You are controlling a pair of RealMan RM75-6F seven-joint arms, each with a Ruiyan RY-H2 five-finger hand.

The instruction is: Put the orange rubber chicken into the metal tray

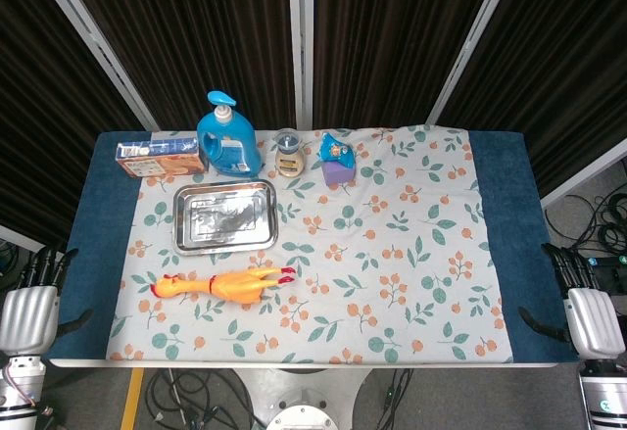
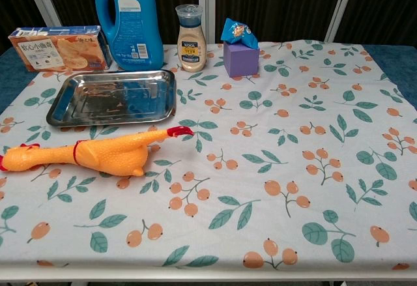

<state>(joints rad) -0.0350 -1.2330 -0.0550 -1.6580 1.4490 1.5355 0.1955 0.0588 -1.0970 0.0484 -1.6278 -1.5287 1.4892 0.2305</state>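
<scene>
Left robot hand [image 1: 27, 314] sits at the near left corner of the counter [image 1: 500, 205], off its edge, back plate facing the head camera. Its fingers point away from the robot and appear spread, holding nothing; the palm side is hidden, and the frame cuts off the wrist below. Right robot hand [image 1: 591, 317] mirrors it at the near right corner, fingers apart and empty, thumb sticking out toward the counter. Neither robot hand appears in the chest view.

Nearest the left robot hand, the orange rubber chicken [image 1: 220, 284] lies on its side on the floral cloth [image 1: 411, 254], near the front edge. Its red-tipped end points right and its other end points left. In the chest view that left end reaches the frame border.

Just behind the chicken, apart from it, the metal tray [image 1: 181, 224] lies flat and holds nothing; reflections blur its base.

Along the back edge stand a cracker box [image 1: 157, 159], a blue pump bottle [image 1: 226, 139] whose top is cut off in the chest view, a small jar [image 1: 287, 152] with a label too small to read, and a purple block [image 1: 337, 171] with a blue wrapped item [image 1: 337, 147] on top.
</scene>
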